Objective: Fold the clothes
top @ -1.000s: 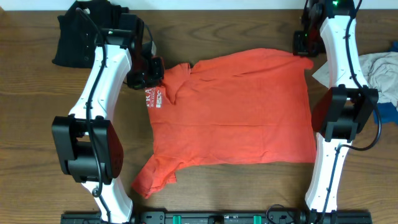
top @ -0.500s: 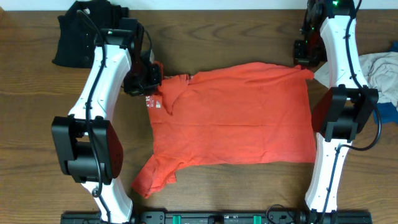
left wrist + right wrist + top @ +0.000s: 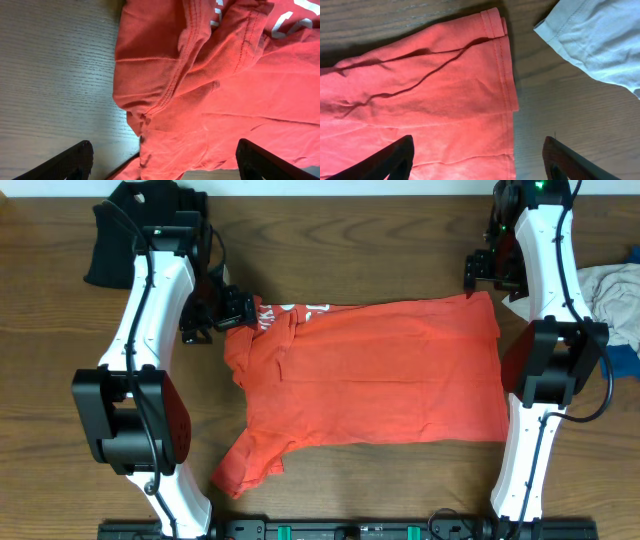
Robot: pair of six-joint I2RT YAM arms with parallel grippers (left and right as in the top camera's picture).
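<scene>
Now the left pincer and right pincer are hovering agape and empty over the red-orange T-shirt lying on the tabletop, whose bunching left edge is threatening a crooked fold.

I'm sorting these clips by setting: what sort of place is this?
Likely a robotics lab bench, not a home: a white left arm and right arm stand at a wooden table, and an orange T-shirt lies spread between them.
</scene>
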